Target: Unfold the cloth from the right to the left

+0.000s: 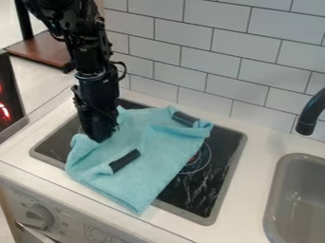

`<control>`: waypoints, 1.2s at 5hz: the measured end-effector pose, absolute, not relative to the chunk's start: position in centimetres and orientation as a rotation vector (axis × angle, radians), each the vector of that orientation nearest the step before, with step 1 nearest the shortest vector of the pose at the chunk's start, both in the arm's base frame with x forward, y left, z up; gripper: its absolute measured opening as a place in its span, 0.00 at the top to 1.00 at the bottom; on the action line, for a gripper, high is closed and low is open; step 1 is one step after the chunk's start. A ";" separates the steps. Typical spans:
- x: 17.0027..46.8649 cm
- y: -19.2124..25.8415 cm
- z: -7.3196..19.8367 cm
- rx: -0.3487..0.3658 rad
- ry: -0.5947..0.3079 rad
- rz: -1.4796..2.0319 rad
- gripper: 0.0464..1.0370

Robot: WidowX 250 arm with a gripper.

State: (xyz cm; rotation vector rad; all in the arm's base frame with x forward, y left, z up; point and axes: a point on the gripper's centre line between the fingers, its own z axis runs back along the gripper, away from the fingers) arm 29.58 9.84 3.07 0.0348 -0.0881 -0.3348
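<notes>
cloth: the blue cloth [155, 142] lies rumpled over the middle of the cooktop [206, 190], its lowest corner crossing the cooktop's front rim.
dark patches: one [125, 161] near the cooktop's front left, one [184, 119] near its back edge; whether they belong to the cloth, i can't tell.
gripper: the black gripper [101, 135] hangs over the cooktop's left part, its tip right at the cloth's bunched edge.
how to do it: probably pinch just the top layer there, lift a little, then draw it low and slowly toward the cooktop's left rim; a deep bite could drag the whole cloth.
grip: open or closed, i can't tell; nor whether it has hold of the cloth or merely touches it.
</notes>
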 end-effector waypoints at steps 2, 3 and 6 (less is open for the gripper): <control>29.5 10.5 5.3 0.041 -0.124 -0.312 0.02; 29.7 10.3 6.3 0.028 -0.148 -0.307 0.03; 29.6 10.6 10.2 0.061 -0.205 -0.318 0.04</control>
